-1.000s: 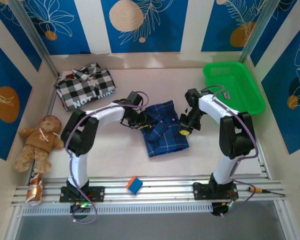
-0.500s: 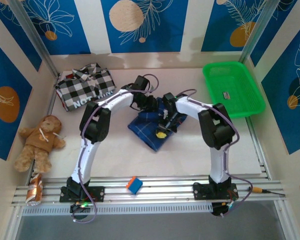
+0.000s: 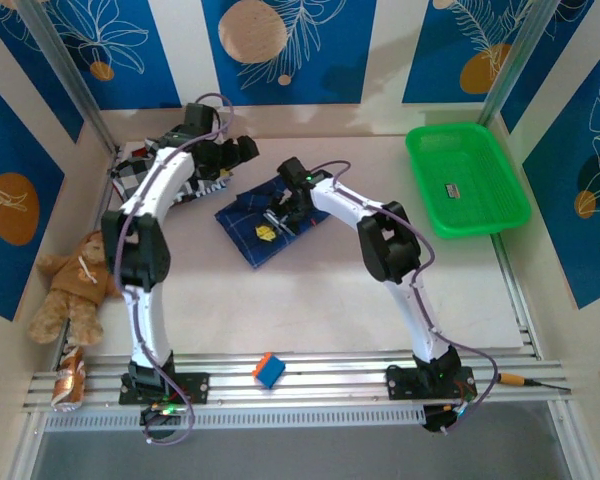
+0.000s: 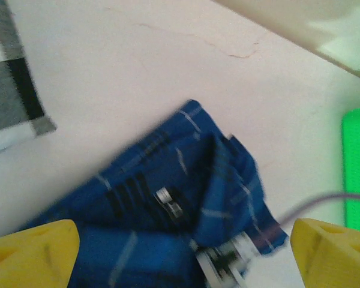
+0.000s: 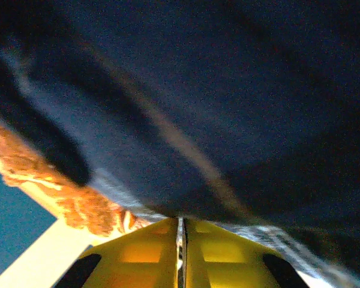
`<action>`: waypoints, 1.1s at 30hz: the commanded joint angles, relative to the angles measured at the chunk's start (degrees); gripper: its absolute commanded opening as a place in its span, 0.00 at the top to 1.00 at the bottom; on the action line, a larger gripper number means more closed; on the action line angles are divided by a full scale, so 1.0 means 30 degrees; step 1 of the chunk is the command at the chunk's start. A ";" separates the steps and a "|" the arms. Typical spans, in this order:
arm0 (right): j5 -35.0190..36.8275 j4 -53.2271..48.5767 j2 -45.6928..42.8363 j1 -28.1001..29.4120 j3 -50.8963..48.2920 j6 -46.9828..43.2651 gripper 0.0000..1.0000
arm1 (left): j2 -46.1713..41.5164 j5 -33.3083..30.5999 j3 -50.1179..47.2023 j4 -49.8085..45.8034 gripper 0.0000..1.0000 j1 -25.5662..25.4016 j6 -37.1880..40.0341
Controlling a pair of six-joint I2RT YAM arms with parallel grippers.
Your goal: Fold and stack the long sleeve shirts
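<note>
The dark blue plaid shirt lies bunched left of the table's middle, also seen in the left wrist view. My right gripper rests on it, and its yellow fingers are shut on the shirt's dark cloth. The black-and-white checked shirt lies crumpled in the far left corner; one edge of it shows in the left wrist view. My left gripper hovers between the two shirts, open, its yellow fingertips wide apart with nothing between them.
A green plastic basket stands at the back right. A brown teddy bear sits against the left wall, with a crushed can below it. A blue and orange block lies on the front rail.
The right gripper has dragged the blue plaid shirt leftward and back. The left gripper has let go of it, opened wide and swung back toward the checked shirt.
</note>
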 commanded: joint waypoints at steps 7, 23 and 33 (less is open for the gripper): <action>-0.1190 -0.4999 0.0145 0.0634 0.5443 -0.0663 0.65 | -0.7173 -0.1327 -1.1748 0.0883 0.04 -0.0174 -0.2689; 0.2706 -0.6849 -0.9883 -0.3469 -0.2120 -1.0128 0.20 | -0.4785 -0.1000 -1.4415 0.3460 0.04 -0.0660 -0.7082; 0.1580 -0.6216 -1.1892 -0.4368 -0.4014 -1.0900 0.20 | -0.2037 -0.1585 -1.3312 0.5649 0.14 -0.1566 -0.8945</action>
